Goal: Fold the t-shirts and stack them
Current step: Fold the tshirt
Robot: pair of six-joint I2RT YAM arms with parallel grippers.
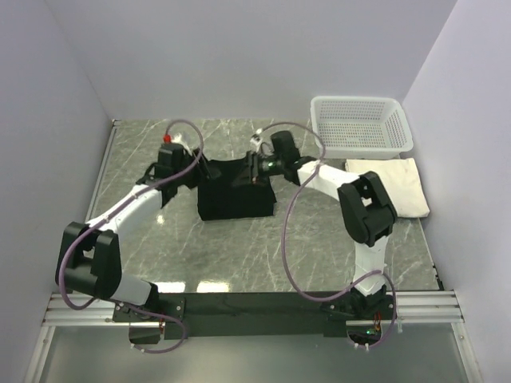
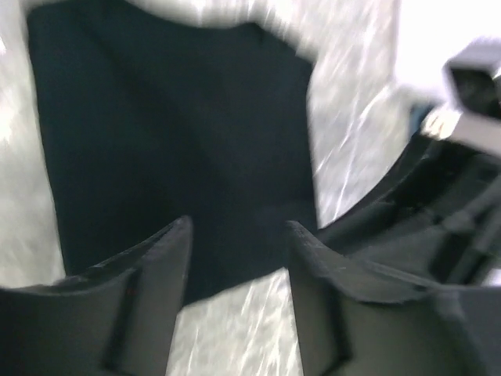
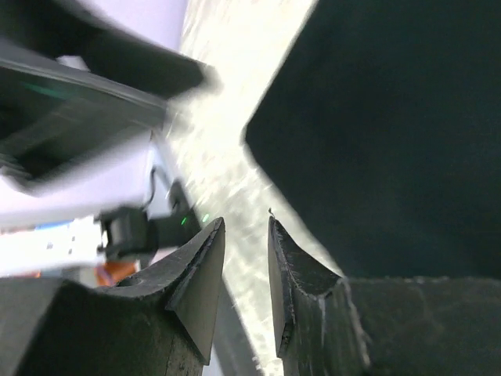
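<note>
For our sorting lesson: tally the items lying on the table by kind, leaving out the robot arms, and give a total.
T-shirts: 2 (black t-shirt, cream-white t-shirt)
Baskets: 1 (white mesh basket)
Total: 3

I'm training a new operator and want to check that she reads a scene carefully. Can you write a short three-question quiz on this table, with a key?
1. True or false: the cream tee lies stacked on the black tee.
2. Pick one: what stands just beyond the cream tee, farther from the arms? A) a basket B) a cardboard box C) a bowl
3. Short answer: what is between the fingers of the left gripper?

Key
1. False: the two tees lie apart, with the cream tee off to the right.
2. A.
3. Nothing: the jaws stand apart above the black tee.
</note>
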